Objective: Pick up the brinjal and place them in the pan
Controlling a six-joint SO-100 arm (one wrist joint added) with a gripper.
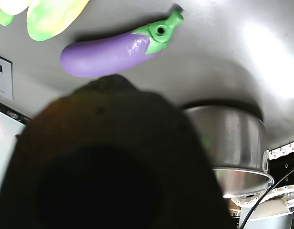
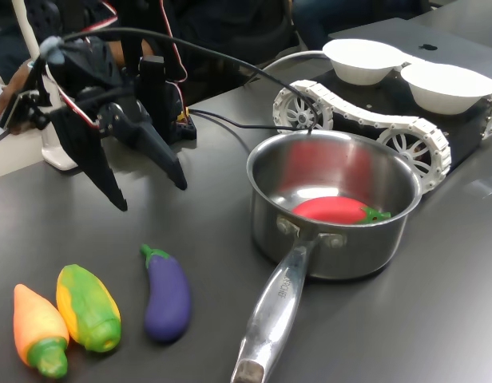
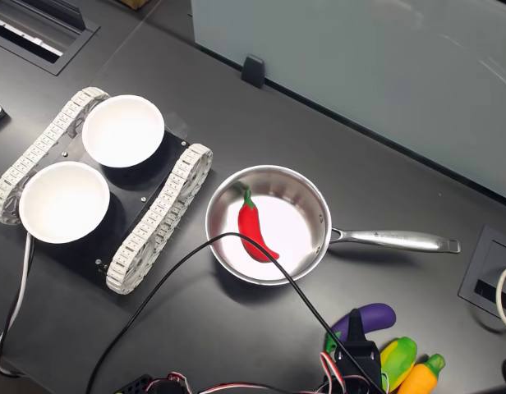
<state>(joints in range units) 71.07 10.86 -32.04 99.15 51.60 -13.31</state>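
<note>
Wrist view: dark blurred gripper body [image 1: 104,162] blocks the pan's [image 1: 237,143] near side. Second exterior view: arm covers part of the brinjal.

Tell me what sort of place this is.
Probably a robotics lab or office desk: a dark tabletop with built-in cable ports, a tracked robot base carrying white bowls, and toy vegetables by a saucepan.

Two white bowls [image 3: 122,131] sit on a tracked base [image 3: 158,218]; a red chilli [image 3: 255,227] lies nearby.
</note>
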